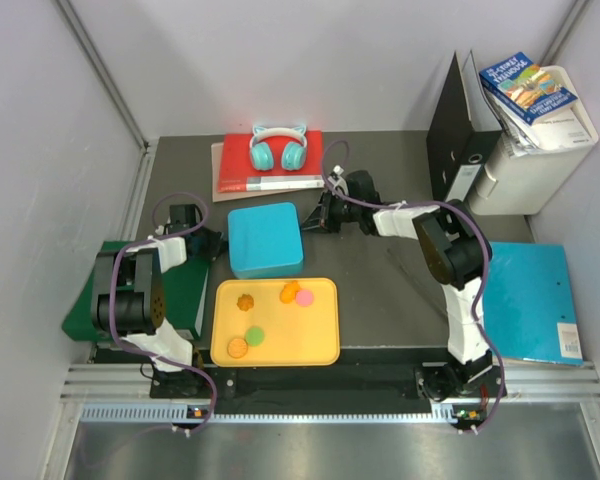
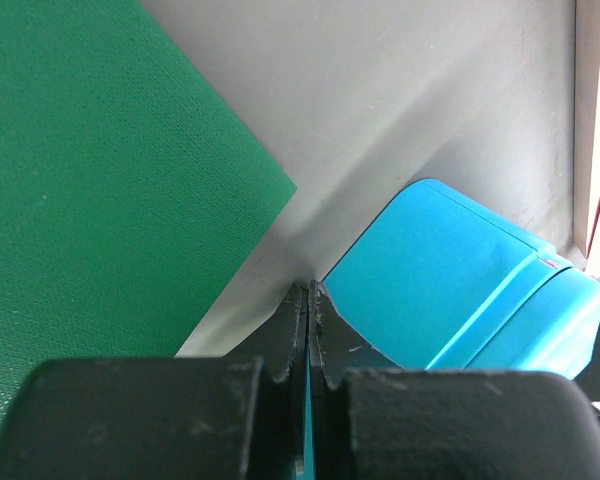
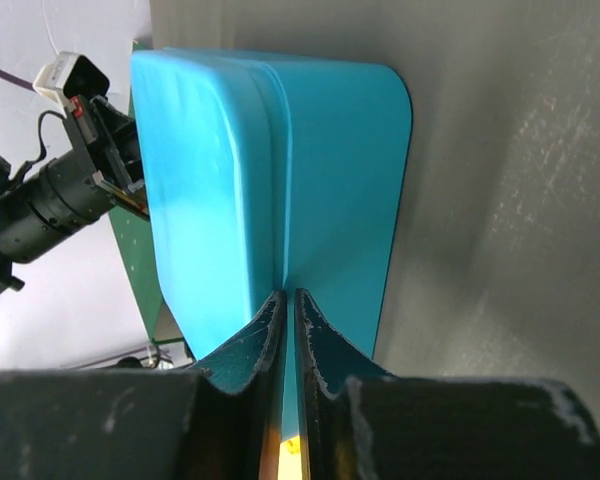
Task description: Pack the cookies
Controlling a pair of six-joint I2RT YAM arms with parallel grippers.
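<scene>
Several cookies lie on a yellow tray (image 1: 325,345): a scalloped orange one (image 1: 245,301), an orange one (image 1: 289,292), a pink one (image 1: 304,297), a green one (image 1: 254,336) and another orange one (image 1: 238,347). No black cookie shows. A closed blue box (image 1: 265,238) stands just behind the tray. My left gripper (image 1: 212,243) is shut and empty at the box's left side; its wrist view shows the box (image 2: 460,280) beyond the gripper (image 2: 310,292). My right gripper (image 1: 315,220) is shut and empty at the box's right side, pointing at the box (image 3: 280,180) past the gripper (image 3: 288,298).
A green folder (image 1: 185,285) lies under the left arm. A red book (image 1: 235,165) with teal headphones (image 1: 278,148) lies at the back. A black binder (image 1: 458,130) and a white bin with books (image 1: 535,150) stand back right. A blue folder (image 1: 535,300) lies right.
</scene>
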